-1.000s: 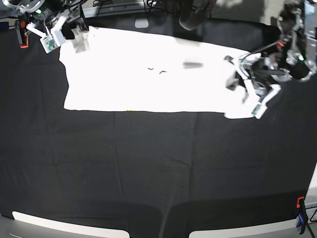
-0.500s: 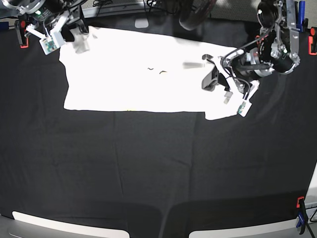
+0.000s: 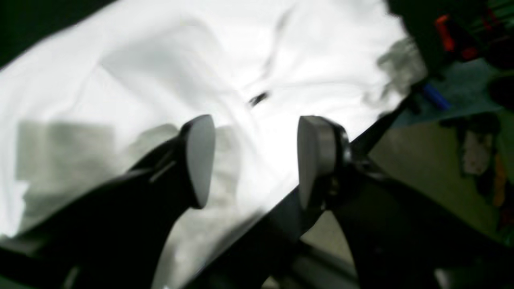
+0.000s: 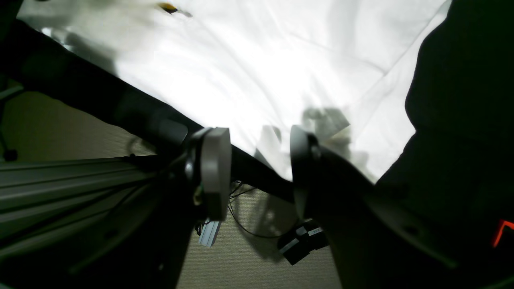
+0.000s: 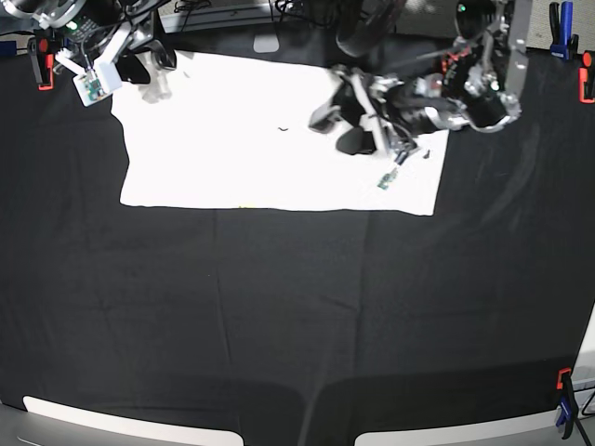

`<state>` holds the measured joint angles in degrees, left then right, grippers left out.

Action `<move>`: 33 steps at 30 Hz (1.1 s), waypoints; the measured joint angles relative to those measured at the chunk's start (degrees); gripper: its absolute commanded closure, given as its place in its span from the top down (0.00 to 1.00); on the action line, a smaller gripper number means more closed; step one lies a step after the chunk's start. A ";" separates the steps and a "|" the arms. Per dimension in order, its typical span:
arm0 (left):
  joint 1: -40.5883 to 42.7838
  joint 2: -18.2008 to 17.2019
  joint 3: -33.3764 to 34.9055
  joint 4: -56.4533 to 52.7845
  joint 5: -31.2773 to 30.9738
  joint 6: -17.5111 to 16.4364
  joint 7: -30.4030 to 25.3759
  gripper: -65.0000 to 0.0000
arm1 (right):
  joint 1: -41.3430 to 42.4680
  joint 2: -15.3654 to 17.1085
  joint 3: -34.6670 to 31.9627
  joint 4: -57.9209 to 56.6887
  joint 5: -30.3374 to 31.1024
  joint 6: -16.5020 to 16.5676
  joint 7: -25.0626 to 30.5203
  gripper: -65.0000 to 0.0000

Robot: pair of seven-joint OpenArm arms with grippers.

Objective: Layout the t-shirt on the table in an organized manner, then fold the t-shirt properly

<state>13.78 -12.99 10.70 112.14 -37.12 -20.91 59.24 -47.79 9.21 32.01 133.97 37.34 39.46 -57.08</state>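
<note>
Beneath left end effector (image 3: 249,160) (parted): t-shirt (image 5: 232,149).

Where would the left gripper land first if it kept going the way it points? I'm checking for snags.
Probably the t-shirt: the open left gripper points at its white cloth, though depth is unclear.

A black cloth-covered surface (image 5: 279,316) fills the frame. A white t-shirt (image 5: 232,158) lies flat across its upper part. Clamps (image 5: 564,400) grip its edges.

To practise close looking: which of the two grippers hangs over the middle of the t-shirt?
The left gripper, over the t-shirt; the right gripper sits at its corner.
</note>
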 measured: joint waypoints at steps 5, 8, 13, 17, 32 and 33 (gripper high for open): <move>-0.31 -0.04 0.11 0.00 0.09 -0.04 -2.69 0.47 | 0.00 -0.02 0.00 0.00 -1.55 0.00 0.24 0.37; -0.48 -0.02 0.13 0.00 0.04 -0.04 -2.69 0.47 | 1.38 0.00 0.00 0.00 -7.67 0.00 1.57 0.37; -0.48 -0.04 0.11 0.00 0.07 -0.04 -2.43 0.47 | 7.50 -0.02 0.00 -2.60 -12.41 -1.27 3.48 0.37; -0.48 -0.02 0.09 0.00 0.09 -0.04 -2.40 0.47 | 12.59 -0.04 0.00 -9.33 -15.21 -2.01 3.23 0.37; -0.48 -0.04 0.11 0.00 0.09 -0.07 -2.29 0.47 | 22.62 -0.17 0.04 -10.86 -9.60 -3.48 -8.57 0.74; -0.48 -0.04 0.11 0.00 0.09 -0.04 -2.29 0.47 | 22.93 -0.17 0.04 -10.86 -10.29 -3.48 -8.52 0.73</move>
<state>13.30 -13.04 10.81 112.14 -37.04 -20.95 56.95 -24.86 9.04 32.05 123.11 27.05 35.99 -65.60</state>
